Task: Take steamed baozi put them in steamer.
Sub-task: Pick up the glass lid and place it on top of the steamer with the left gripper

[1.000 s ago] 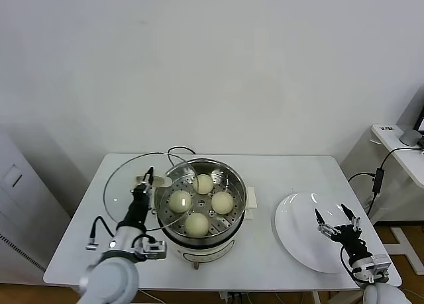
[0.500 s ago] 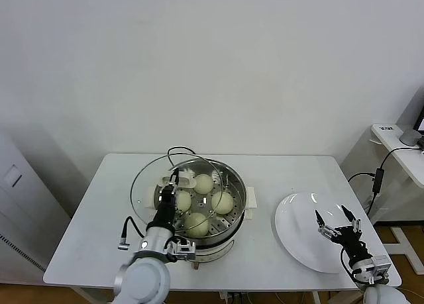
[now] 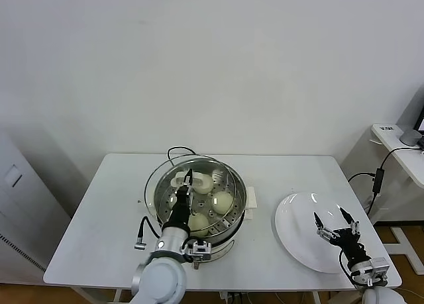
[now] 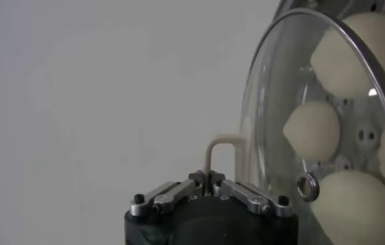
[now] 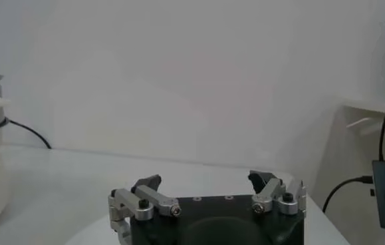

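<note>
The steamer (image 3: pixel 240 193) stands mid-table with its perforated tray inside. Four steamed baozi (image 3: pixel 222 201) show in it; my left arm partly hides one of them. My left gripper (image 3: pixel 187 180) is shut on the white handle (image 4: pixel 222 150) of the round glass lid (image 3: pixel 156 188) and holds the lid tilted over most of the steamer. In the left wrist view the gripper (image 4: pixel 209 178) clamps the handle, and baozi (image 4: pixel 312 130) show through the glass lid (image 4: pixel 272 100). My right gripper (image 3: pixel 336 226) is open and empty above the white plate (image 3: pixel 298 218); it also shows in the right wrist view (image 5: pixel 205 183).
The steamer's black cord (image 3: pixel 179 150) loops behind it on the white table (image 3: pixel 112 211). The plate lies at the table's right front. Another white table with cables (image 3: pixel 379 175) stands off to the right.
My left gripper has carried the glass lid to the right, from beside the steamer's left side to over the steamer. The right gripper has barely moved.
</note>
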### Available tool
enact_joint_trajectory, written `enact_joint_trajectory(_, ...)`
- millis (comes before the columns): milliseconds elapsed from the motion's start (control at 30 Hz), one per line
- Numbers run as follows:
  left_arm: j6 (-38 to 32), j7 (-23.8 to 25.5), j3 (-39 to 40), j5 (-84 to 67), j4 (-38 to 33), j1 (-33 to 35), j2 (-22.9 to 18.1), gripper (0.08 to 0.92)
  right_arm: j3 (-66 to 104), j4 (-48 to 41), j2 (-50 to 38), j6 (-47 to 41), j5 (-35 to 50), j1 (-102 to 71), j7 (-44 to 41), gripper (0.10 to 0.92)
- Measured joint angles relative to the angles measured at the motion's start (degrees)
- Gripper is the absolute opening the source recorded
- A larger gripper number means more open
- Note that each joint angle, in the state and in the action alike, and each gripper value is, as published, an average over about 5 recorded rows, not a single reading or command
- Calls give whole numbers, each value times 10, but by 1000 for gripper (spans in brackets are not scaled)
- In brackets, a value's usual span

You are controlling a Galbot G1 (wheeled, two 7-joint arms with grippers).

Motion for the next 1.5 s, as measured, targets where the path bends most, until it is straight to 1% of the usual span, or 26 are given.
enact_joint_trajectory(233, 1, 0, 11, 3, 10, -3, -13, 105, 3, 0, 0, 1, 0, -1, -1, 823)
enact_joint_trajectory(700, 0, -3, 22, 6, 28, -7, -27, 105, 5, 0, 0, 2, 0, -5, -2, 823)
enact_joint_trajectory(1200, 1, -18, 19, -7, 48, -6, -30, 106, 9, -1, 0, 4, 0, -6, -5, 823)
enact_joint_trajectory(1300, 2, -21, 16, -14, 47, -4, -29, 144, 10, -2, 0, 5, 0, -7, -5, 823)
enact_joint_trajectory(1500, -4, -24, 5, -38, 29, 13, -18, 309, 13, -5, -1, 8, 1, -9, -7, 823)
